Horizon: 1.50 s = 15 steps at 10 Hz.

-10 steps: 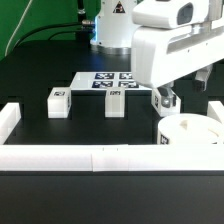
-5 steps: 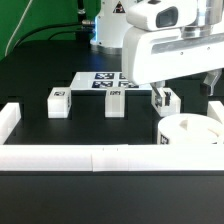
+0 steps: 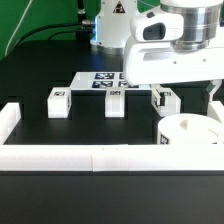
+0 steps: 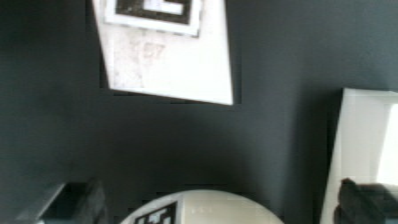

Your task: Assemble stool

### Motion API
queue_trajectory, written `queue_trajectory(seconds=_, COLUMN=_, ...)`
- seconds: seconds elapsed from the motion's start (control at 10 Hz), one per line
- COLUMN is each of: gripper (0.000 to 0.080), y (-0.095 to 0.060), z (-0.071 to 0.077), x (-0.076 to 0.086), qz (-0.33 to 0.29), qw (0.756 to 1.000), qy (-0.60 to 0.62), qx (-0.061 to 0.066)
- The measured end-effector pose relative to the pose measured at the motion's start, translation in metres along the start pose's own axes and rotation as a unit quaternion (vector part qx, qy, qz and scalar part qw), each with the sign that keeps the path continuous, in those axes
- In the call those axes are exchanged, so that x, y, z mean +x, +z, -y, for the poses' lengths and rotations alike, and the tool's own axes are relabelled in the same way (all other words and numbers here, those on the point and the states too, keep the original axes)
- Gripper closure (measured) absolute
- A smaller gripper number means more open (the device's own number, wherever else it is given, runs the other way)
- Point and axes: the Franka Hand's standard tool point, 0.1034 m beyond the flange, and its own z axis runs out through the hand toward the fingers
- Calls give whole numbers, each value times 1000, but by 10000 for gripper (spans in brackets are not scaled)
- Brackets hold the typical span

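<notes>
Exterior view: the gripper (image 4: 222, 205), fingers wide apart and empty, is still over the right-hand leg block, just a little lower. It probably grasps that block next.

This is a robotics lab bench rather than a home or a shop. A matte black table (image 3: 80, 128) is fenced in by long white border rails (image 3: 100, 157). A marker board (image 3: 88, 80) lies flat on it, printed with square black-and-white tags (image 3: 102, 76), and the small white leg blocks (image 3: 57, 101) bear tags of the same kind. A white Franka arm (image 3: 175, 55) hangs over the table. A warning triangle (image 3: 117, 8) is stuck on the white column behind it.
</notes>
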Motion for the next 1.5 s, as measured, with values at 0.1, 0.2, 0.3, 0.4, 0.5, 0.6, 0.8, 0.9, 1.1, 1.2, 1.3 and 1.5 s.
queue_trajectory(seconds=0.1, gripper=151, y=1, z=-1, x=-1, qz=2, qw=1000, qy=0, qx=0)
queue_trajectory(seconds=0.2, gripper=151, y=3, z=-8, x=-15, qz=58, qw=998, qy=-4, qx=-5)
queue_trajectory(seconds=0.3, gripper=151, y=1, z=-12, x=-19, qz=111, qw=994, qy=1, qx=-10)
queue_trajectory(seconds=0.4, gripper=151, y=-7, z=-12, x=-15, qz=180, qw=984, qy=5, qx=-15)
queue_trajectory(seconds=0.5, gripper=151, y=-7, z=-8, x=-6, qz=206, qw=978, qy=6, qx=-16)
queue_trajectory(seconds=0.6, gripper=151, y=-6, z=-9, x=-9, qz=229, qw=973, qy=5, qx=-17)
queue_trajectory(seconds=0.8, gripper=151, y=-4, z=-11, x=-18, qz=311, qw=950, qy=6, qx=-21)
queue_trajectory(seconds=0.9, gripper=151, y=-2, z=-12, x=-17, qz=329, qw=944, qy=6, qx=-21)
queue_trajectory(seconds=1.1, gripper=151, y=7, z=-16, x=-17, qz=391, qw=920, qy=10, qx=-22)
queue_trajectory(seconds=1.2, gripper=151, y=7, z=-16, x=-14, qz=385, qw=923, qy=9, qx=-21)
queue_trajectory(seconds=1.3, gripper=151, y=7, z=-16, x=-14, qz=386, qw=922, qy=8, qx=-21)
queue_trajectory(seconds=1.5, gripper=151, y=13, z=-17, x=-19, qz=393, qw=919, qy=11, qx=-22)
